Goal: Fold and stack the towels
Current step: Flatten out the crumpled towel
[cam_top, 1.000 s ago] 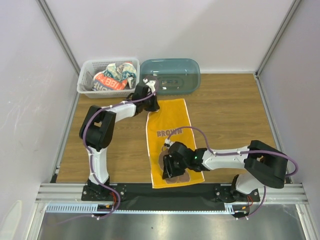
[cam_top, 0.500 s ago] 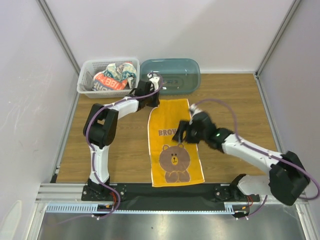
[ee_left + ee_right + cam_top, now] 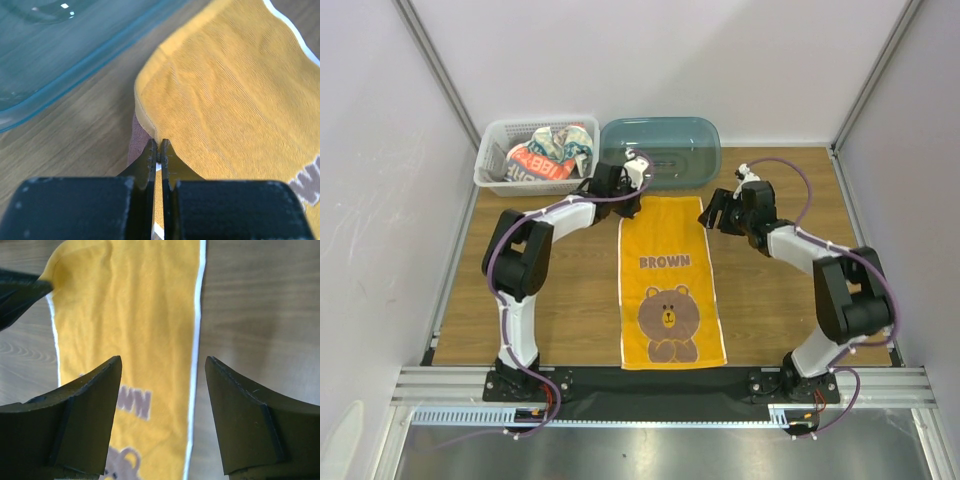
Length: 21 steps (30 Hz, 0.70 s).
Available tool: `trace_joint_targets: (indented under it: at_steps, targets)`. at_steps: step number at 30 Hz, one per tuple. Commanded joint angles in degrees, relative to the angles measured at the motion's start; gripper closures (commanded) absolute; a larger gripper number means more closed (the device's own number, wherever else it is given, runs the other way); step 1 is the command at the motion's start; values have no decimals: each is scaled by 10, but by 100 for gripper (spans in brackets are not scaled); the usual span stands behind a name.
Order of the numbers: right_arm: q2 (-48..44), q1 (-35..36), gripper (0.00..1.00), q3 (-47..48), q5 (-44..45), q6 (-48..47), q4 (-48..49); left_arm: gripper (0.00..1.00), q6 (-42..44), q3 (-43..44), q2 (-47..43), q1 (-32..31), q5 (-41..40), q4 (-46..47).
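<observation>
Left claw point(image 3: 158, 145) is clenched on the far-left corner of the orange towel point(image 3: 668, 290), jaws pinching the hem and lifting it slightly off the table point(image 3: 780, 300). The right claw point(image 3: 162, 360) hangs released, jaws wide and holding nothing, just over the towel's far-right corner. Working outward from the arm bases, the towel's near hem lies close to the table's near edge, between the 2 arms. Next comes the bear point(image 3: 667, 318) print, then the brown lettering point(image 3: 664, 262), and last the far hem where both claws sit. The towel is spread flat with its long axis running near to far. In the right wrist view its white right edge passes between the open fingers, so that corner lies directly under the right claw, and the right arm is plainly the nearer one to it. The likely next move is for this claw to drop and close on that corner, so that both far corners can be drawn back toward the near hem for the 1st fold. Beyond the far hem sits the teal tub point(image 3: 710, 150). To its left, the basket point(image 3: 490, 170) holds a printed towel point(image 3: 542, 162), bunched and unfolded.
</observation>
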Motion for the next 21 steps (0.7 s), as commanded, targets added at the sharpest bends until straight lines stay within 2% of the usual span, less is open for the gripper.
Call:
trace_joint_targets:
  at_steps: [1,5,9,21]
  targets:
    - [55,-33,28,40,-63,-28,91,100,76,-12,-43,-6,46,20]
    - [103,-43,28,70,-78,-45,105,100,109,-30,-54,-9,64,11]
    - [133,-47,28,98,-78,-71,106,100,145,-80,-95,-17,92,48]
    - [242,-56,28,199,-106,-85,92,100,189,-104,-131,-30,53,-20]
